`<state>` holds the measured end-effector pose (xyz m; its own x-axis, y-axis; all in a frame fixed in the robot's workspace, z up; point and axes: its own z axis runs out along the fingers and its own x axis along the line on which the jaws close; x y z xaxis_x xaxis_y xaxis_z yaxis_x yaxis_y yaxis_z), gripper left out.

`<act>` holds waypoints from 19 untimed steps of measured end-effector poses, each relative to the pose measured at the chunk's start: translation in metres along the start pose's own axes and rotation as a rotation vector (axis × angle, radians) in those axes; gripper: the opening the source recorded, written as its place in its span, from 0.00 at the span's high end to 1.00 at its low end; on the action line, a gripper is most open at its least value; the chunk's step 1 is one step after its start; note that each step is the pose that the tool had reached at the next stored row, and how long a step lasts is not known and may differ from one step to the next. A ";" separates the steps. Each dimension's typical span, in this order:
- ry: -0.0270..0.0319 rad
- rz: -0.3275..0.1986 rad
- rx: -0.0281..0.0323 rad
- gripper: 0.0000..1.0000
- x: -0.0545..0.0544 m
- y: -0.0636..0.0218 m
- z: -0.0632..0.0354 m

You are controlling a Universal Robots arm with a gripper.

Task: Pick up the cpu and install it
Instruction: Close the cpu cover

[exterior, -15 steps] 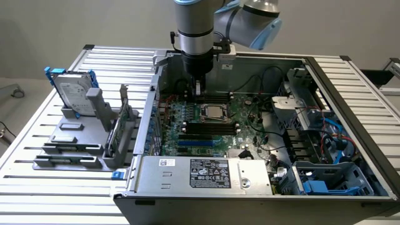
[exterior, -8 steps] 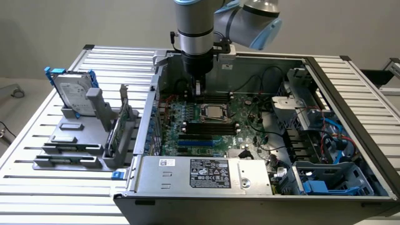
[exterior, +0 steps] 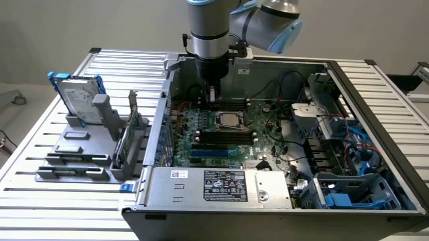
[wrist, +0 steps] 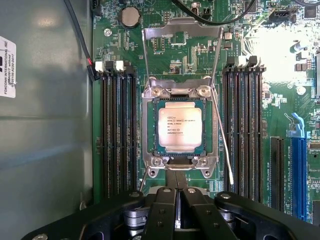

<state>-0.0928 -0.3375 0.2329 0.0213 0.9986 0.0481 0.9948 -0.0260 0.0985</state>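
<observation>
Your cpu (wrist: pixel 180 129) lies flat in the open socket (wrist: pixel 148 131) on the green board (wrist: pixel 112 55). It is a small square chip with a silvery-grey top plate, faint print and a dark rim around it. Your gripper (wrist: pixel 177 192) hangs just beside the socket, fingers pressed together, holding nothing.

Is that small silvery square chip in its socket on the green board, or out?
In: the silvery square chip lies flat inside the dark metal-framed socket, whose hinged cover plate stands swung open.
</observation>
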 end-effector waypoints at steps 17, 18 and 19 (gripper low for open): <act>0.0245 0.002 0.0014 0.89 0.002 0.0523 -0.0132; 0.0245 0.001 0.0014 0.89 0.002 0.0569 -0.0143; 0.0247 0.001 0.0013 0.89 0.002 0.0618 -0.0154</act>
<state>-0.0328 -0.3375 0.2544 0.0202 0.9971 0.0728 0.9949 -0.0272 0.0971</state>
